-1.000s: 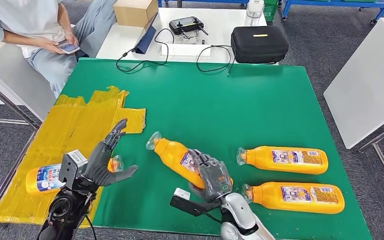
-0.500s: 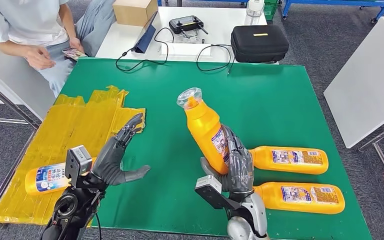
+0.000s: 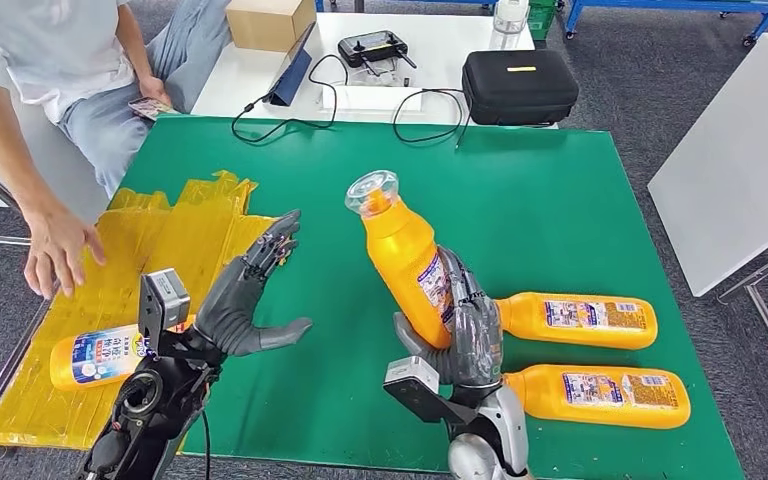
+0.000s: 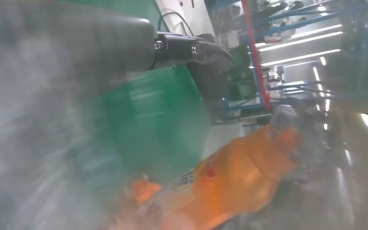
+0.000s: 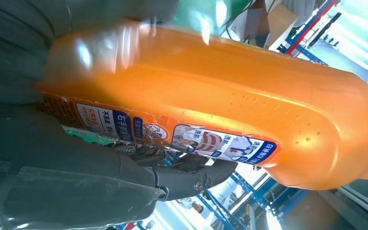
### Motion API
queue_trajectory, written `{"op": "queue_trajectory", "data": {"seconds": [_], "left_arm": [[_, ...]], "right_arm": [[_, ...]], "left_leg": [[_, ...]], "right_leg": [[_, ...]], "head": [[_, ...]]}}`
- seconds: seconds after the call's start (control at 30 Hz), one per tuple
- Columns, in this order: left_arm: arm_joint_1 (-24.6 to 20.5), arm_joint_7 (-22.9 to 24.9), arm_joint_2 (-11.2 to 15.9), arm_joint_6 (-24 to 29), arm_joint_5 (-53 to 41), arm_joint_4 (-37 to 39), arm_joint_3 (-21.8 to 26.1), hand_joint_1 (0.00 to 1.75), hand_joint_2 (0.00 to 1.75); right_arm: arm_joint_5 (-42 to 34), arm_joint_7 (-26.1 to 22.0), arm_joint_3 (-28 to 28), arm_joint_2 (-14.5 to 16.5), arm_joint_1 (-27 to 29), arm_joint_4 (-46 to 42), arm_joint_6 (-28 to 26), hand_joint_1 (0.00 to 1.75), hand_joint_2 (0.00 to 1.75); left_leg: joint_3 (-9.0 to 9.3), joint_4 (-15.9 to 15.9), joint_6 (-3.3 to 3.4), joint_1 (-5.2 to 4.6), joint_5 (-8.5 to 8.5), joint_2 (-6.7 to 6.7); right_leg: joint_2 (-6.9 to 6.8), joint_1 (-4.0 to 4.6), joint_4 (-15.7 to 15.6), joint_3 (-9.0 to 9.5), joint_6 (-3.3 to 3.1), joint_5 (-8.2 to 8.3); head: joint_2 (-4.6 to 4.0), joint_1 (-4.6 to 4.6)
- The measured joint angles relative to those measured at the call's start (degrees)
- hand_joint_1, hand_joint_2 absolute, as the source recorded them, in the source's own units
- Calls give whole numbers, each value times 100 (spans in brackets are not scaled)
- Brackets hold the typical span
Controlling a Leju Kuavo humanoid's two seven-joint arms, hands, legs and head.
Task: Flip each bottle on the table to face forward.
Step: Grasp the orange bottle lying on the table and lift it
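Fingers (image 3: 472, 318) of R hand (image 3: 465, 335) wrapped round lower body of the lifted orange bottle (image 3: 407, 258), thumb on the near side; firm grasp. Bottle is raised off the green table (image 3: 520, 200), nearly upright, tilted w/ clear cap end up and leaning toward robot's left. R wrist view: same bottle (image 5: 211, 105) close up, label strip w/ blue print along its side, dark fingers (image 5: 191, 175) curled under it.

L hand (image 3: 245, 300) empty, fingers spread & extended forward, thumb out to the side, palm facing the lifted bottle; hovers above the table, not touching anything. L wrist view heavily blurred: orange bottle (image 4: 230, 177) visible across from the hand, a dark finger (image 4: 191, 50) extended; no more detail legible.

Two more orange bottles lie flat on the table on robot's right, caps pointing left: far one (image 3: 570, 320) just beside R hand, near one (image 3: 595, 394) closer to table edge, roughly parallel. Fourth bottle (image 3: 100, 356) lies on yellow taped patch (image 3: 150, 250) at robot's left, blue/white label up, partly behind L wrist.

Person's hand (image 3: 55, 250) rests at the left edge of the yellow patch. Behind the green table: black case (image 3: 518, 87), controller (image 3: 375, 48), cardboard box (image 3: 270, 22), cables (image 3: 430, 110) on a white table.
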Motion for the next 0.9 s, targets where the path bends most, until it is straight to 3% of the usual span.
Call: {"op": "queue_trajectory", "data": {"seconds": [0.67, 0.9], "left_arm": [[-492, 166, -5, -178, 687, 690, -279, 0, 175], [-569, 212, -5, -305, 946, 859, -292, 0, 175]], "right_arm": [[218, -315, 1049, 134, -457, 369, -231, 175, 175], [328, -397, 1149, 221, -604, 586, -281, 175, 175]], "left_leg": [[-1, 0, -1, 1, 1, 1], [0, 0, -2, 1, 3, 1]], "right_leg": [[0, 1, 1, -2, 0, 0], [0, 1, 2, -2, 0, 0]], "head": [[0, 1], [0, 1]]}}
